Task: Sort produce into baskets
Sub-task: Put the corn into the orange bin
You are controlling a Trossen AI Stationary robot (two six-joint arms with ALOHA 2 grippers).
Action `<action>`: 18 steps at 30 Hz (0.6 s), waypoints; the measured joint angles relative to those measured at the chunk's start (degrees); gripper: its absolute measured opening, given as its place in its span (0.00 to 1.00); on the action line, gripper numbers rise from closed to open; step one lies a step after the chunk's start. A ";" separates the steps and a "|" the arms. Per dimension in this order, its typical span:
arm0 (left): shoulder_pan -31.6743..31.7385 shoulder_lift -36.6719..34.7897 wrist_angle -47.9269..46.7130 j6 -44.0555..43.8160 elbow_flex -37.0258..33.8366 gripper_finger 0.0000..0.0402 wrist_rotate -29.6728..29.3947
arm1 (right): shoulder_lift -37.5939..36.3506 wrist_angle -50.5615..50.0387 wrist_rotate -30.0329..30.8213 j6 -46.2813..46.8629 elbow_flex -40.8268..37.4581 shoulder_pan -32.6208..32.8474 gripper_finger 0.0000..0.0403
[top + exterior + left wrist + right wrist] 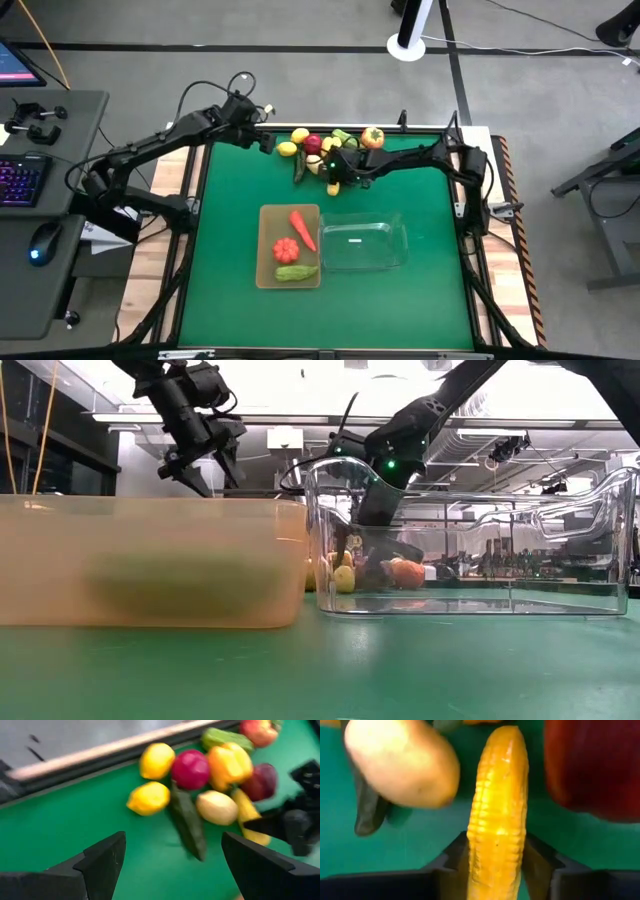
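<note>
In tan basket point(264, 246): three vegetables; right pincer point(495, 865) pinching one corn cob point(498, 805); left pincer point(172, 857) spread

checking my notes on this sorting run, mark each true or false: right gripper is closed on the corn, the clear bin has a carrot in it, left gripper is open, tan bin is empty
1. The right gripper is closed on the corn. True.
2. The clear bin has a carrot in it. False: the carrot lies in the tan bin; the clear bin looks empty.
3. The left gripper is open. True: it holds nothing, above the mat near the produce pile.
4. The tan bin is empty. False: it holds the carrot, a tomato and a cucumber.
</note>
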 joint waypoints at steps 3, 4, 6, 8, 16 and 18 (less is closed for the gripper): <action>-2.34 -0.01 0.03 0.08 0.00 0.79 1.27 | -0.79 0.15 0.04 -4.85 -0.01 0.80 0.26; -3.26 -0.01 0.10 0.98 0.00 0.79 1.27 | -1.40 0.30 0.06 -6.55 -0.01 1.04 0.26; -5.24 -0.13 0.92 2.98 -0.02 0.79 1.23 | -2.99 0.38 0.14 -10.54 -0.01 1.77 0.26; -7.16 -0.54 2.23 3.90 -0.04 0.79 1.23 | -5.01 0.38 0.28 -13.95 -0.01 2.90 0.26; -12.55 -3.38 10.21 -2.50 -0.04 0.79 1.26 | -14.43 4.24 0.89 -20.41 -0.01 9.93 0.26; -13.14 -4.17 13.02 -4.63 -0.04 0.79 1.16 | -15.91 4.97 1.08 -20.63 -0.01 12.39 0.26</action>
